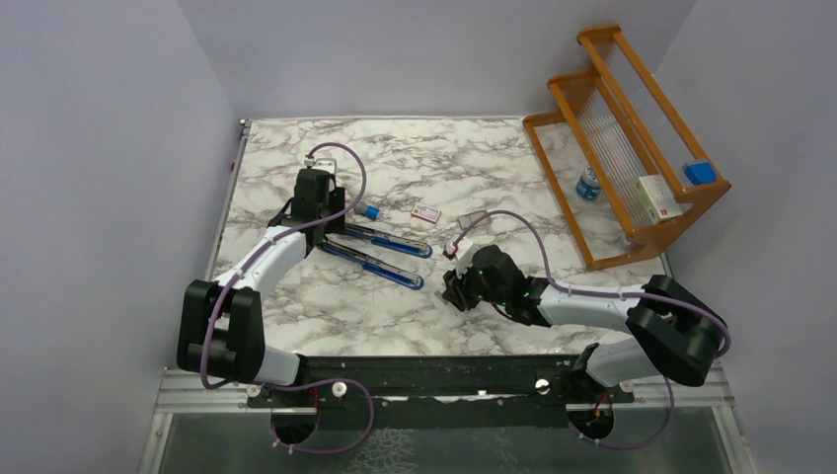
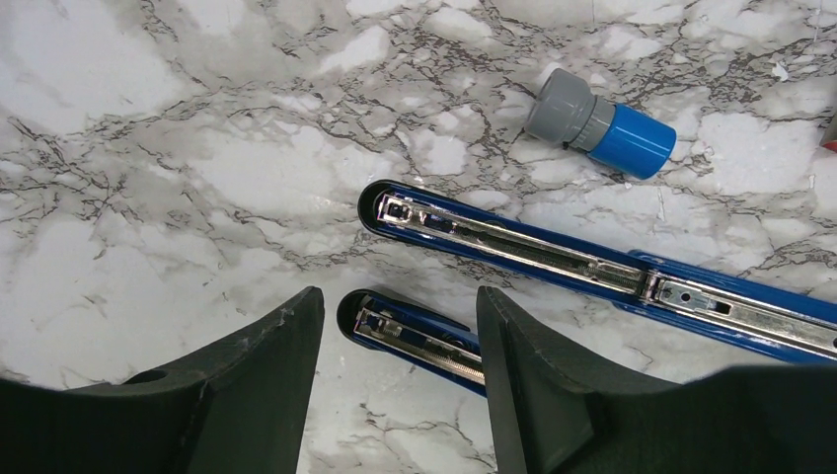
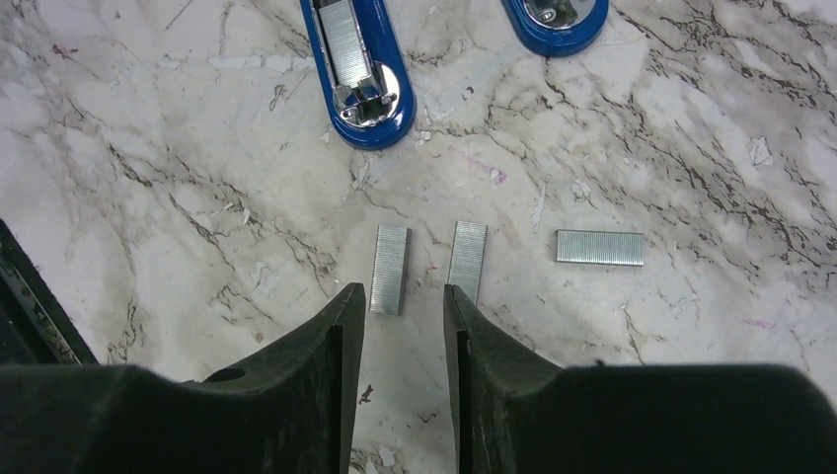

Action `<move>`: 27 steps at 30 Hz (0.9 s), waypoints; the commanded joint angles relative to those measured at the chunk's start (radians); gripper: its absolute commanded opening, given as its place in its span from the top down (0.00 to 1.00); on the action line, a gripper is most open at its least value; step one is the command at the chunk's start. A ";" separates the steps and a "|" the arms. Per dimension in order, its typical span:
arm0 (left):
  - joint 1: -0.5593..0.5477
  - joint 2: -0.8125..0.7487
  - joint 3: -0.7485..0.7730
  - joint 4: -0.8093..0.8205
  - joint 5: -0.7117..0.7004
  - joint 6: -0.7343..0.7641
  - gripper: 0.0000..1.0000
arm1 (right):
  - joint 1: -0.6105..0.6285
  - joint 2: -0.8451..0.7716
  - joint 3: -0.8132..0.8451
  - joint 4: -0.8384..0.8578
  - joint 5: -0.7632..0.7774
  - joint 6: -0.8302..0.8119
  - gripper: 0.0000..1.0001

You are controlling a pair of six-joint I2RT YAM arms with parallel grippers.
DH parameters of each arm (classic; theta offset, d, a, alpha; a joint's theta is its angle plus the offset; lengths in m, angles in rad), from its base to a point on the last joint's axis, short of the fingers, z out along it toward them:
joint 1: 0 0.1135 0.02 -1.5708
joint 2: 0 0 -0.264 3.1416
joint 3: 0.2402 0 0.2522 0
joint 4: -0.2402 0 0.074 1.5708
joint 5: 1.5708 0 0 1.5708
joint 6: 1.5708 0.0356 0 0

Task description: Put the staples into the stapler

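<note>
Two blue staplers lie opened flat on the marble table, side by side. My left gripper (image 2: 400, 306) hovers over their left ends, open. The nearer stapler's tip (image 2: 415, 331) lies between the fingers, partly hidden by the right finger (image 2: 553, 385). The farther stapler (image 2: 553, 262) shows its metal channel. Three loose strips of staples (image 3: 390, 269) (image 3: 468, 259) (image 3: 600, 247) lie just ahead of my right gripper (image 3: 405, 294), which is open with nothing between its fingers. The small staple box (image 1: 426, 212) sits behind the staplers.
A grey, blue-capped cylinder (image 2: 602, 123) lies just beyond the staplers. A wooden rack (image 1: 632, 148) stands at the back right holding a white box (image 1: 659, 197) and a blue item (image 1: 699, 172), with a small bottle (image 1: 589, 184) beside it. Walls close in on both sides.
</note>
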 commanded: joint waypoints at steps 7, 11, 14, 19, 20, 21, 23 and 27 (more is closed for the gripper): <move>-0.002 0.001 0.032 -0.004 0.024 -0.010 0.40 | 0.011 -0.037 -0.078 0.120 0.028 0.064 0.61; -0.002 0.001 0.032 -0.004 0.028 -0.010 0.40 | 0.040 -0.042 -0.094 0.106 0.052 0.087 0.61; -0.002 -0.001 0.032 -0.004 0.024 -0.008 0.40 | 0.065 -0.049 -0.111 0.097 0.072 0.110 0.61; -0.002 -0.002 0.032 -0.004 0.026 -0.007 0.40 | 0.094 -0.023 -0.118 0.097 0.116 0.122 0.61; -0.002 -0.002 0.032 -0.005 0.025 -0.007 0.40 | 0.097 -0.015 -0.119 0.105 0.128 0.124 0.61; -0.002 -0.004 0.033 -0.004 0.026 -0.006 0.40 | 0.099 -0.006 -0.119 0.114 0.138 0.126 0.61; -0.003 -0.005 0.033 -0.004 0.027 -0.005 0.40 | 0.101 0.016 -0.112 0.119 0.156 0.133 0.61; -0.002 -0.006 0.032 -0.004 0.023 -0.003 0.40 | 0.101 0.054 -0.098 0.115 0.179 0.143 0.61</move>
